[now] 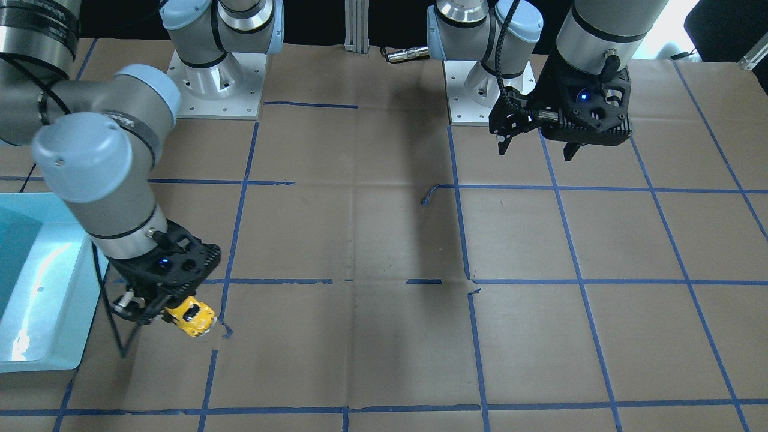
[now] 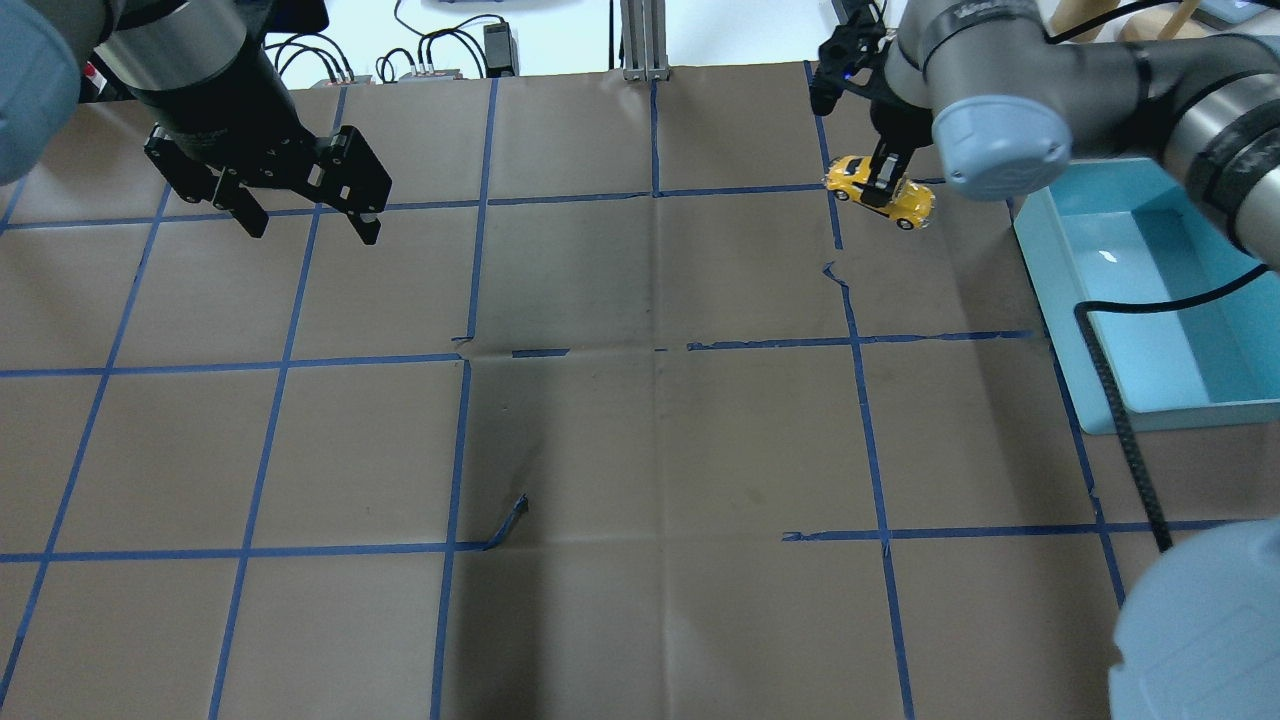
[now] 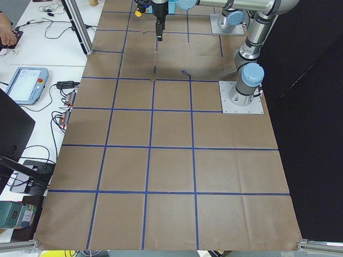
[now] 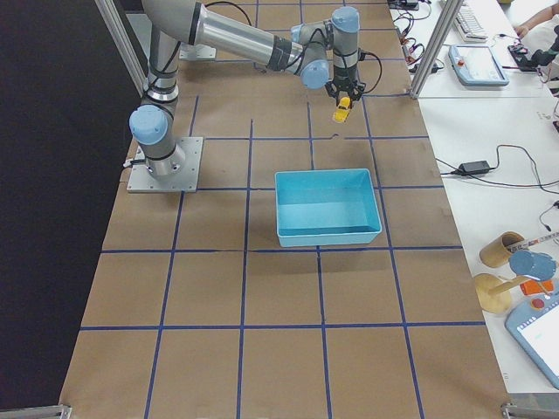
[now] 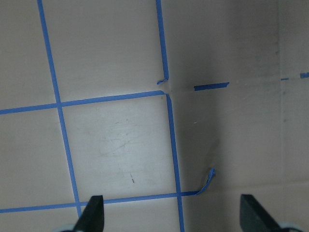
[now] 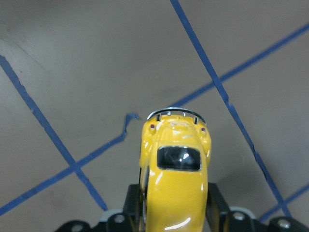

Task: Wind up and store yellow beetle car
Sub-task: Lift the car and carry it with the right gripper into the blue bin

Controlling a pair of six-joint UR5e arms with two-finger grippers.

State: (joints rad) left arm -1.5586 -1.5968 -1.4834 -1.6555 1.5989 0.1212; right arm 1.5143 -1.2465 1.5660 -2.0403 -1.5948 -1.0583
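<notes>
The yellow beetle car (image 1: 191, 315) (image 2: 882, 192) (image 4: 341, 110) (image 6: 175, 169) is a small glossy yellow toy with a dark window and a silver bumper. My right gripper (image 1: 157, 311) (image 2: 884, 184) (image 6: 174, 212) is shut on its sides and holds it above the brown paper, a short way from the blue bin (image 2: 1160, 300). My left gripper (image 1: 536, 147) (image 2: 308, 222) (image 5: 171, 215) is open and empty, held above the paper on the far side from the car, with nothing between its fingertips (image 5: 94, 212).
The light blue bin (image 1: 36, 282) (image 4: 327, 208) stands by the right arm and holds nothing I can see. Brown paper with a blue tape grid covers the table (image 2: 640, 430); one tape end curls up (image 2: 510, 520). A black cable (image 2: 1110, 400) crosses the bin's corner.
</notes>
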